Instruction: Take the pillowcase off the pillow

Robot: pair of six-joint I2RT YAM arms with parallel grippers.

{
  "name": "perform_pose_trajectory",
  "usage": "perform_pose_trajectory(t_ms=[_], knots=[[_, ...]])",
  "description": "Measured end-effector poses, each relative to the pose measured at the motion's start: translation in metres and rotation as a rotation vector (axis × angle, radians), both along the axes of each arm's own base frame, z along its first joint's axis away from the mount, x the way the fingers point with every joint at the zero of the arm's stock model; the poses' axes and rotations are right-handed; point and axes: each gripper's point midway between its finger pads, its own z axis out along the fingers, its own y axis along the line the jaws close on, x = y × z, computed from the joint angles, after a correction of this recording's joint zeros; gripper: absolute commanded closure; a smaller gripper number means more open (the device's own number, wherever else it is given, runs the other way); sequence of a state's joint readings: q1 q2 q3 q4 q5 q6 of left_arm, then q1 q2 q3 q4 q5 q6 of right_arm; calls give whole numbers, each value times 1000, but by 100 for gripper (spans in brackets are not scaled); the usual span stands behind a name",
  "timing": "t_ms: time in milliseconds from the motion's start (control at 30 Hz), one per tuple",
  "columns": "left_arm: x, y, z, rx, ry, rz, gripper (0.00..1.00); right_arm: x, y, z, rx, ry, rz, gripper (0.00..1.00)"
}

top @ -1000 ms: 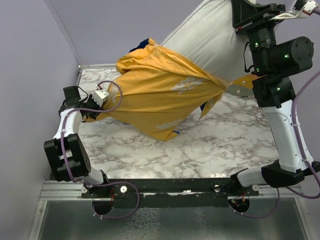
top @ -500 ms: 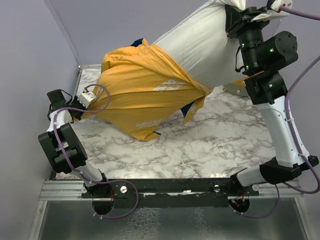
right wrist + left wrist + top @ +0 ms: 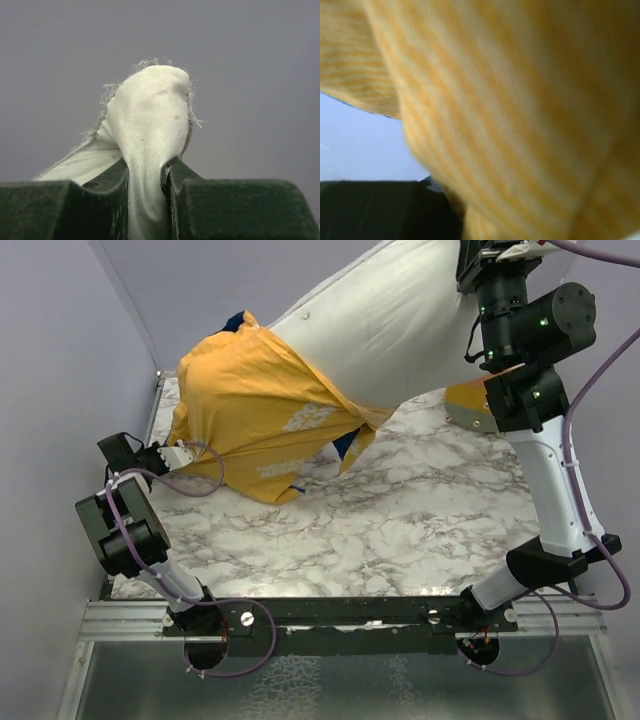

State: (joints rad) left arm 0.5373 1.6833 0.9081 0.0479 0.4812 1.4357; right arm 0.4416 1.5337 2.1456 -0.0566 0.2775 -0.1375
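Observation:
The white pillow (image 3: 385, 325) hangs in the air from the top right, its corner (image 3: 150, 115) pinched in my shut right gripper (image 3: 145, 175), which sits high at the top edge of the top view (image 3: 478, 258). The pillowcase (image 3: 255, 405), yellow-orange side out with a bit of blue showing at its top, still covers the pillow's lower left end. My left gripper (image 3: 185, 455) is shut on the pillowcase's lower left edge, low near the table's left side. The left wrist view is filled with blurred yellow fabric (image 3: 520, 100); its fingers are mostly hidden.
The marble table (image 3: 400, 530) lies below. A cream-and-orange object (image 3: 470, 405) sits at the right behind my right arm. Grey walls stand at the left and back. The metal rail (image 3: 340, 615) with the arm bases runs along the near edge.
My right gripper has kept the pillow held up and my left gripper has pulled the pillowcase left and down. More white pillow is bared; the pillowcase has slid toward the pillow's lower end.

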Motion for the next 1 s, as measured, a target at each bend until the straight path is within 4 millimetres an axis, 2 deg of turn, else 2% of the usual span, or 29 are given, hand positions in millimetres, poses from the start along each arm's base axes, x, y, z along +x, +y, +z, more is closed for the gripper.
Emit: perform_pose_trajectory(t_ms=[200, 267, 333, 367, 400, 433, 467, 500, 567, 667, 733, 800, 900, 1000], knots=[[21, 27, 16, 206, -104, -11, 100, -6, -11, 23, -10, -59, -64, 99], [24, 43, 18, 274, -109, 18, 100, -11, -20, 31, -2, -86, -107, 99], [18, 65, 15, 343, -82, 78, 100, -20, -34, 45, 28, -143, -170, 99], [14, 75, 16, 386, -64, 111, 100, -29, -46, 56, 53, -187, -213, 99], [3, 92, 5, 400, -24, 152, 100, -40, -59, 66, 78, -228, -254, 99], [-4, 100, -1, 410, 1, 169, 100, -48, -68, 73, 95, -254, -282, 99], [-8, 103, -6, 413, 22, 178, 100, -66, -86, 85, 135, -302, -326, 99], [-10, 103, -8, 416, 40, 187, 100, -79, -96, 93, 161, -332, -350, 99], [-11, 102, -10, 403, 65, 195, 100, -122, -124, 110, 234, -411, -401, 99], [-8, 96, -7, 311, 118, 238, 100, -172, -150, 125, 320, -490, -420, 99], [-1, 82, 4, 219, 148, 261, 100, -190, -161, 128, 366, -517, -418, 99], [10, 62, 24, 140, 150, 264, 100, -204, -168, 131, 408, -540, -405, 99], [40, -3, 77, 9, 90, 200, 100, -207, -167, 135, 440, -553, -359, 99], [66, -79, 131, -93, 12, 100, 100, -196, -158, 134, 450, -527, -304, 99]])
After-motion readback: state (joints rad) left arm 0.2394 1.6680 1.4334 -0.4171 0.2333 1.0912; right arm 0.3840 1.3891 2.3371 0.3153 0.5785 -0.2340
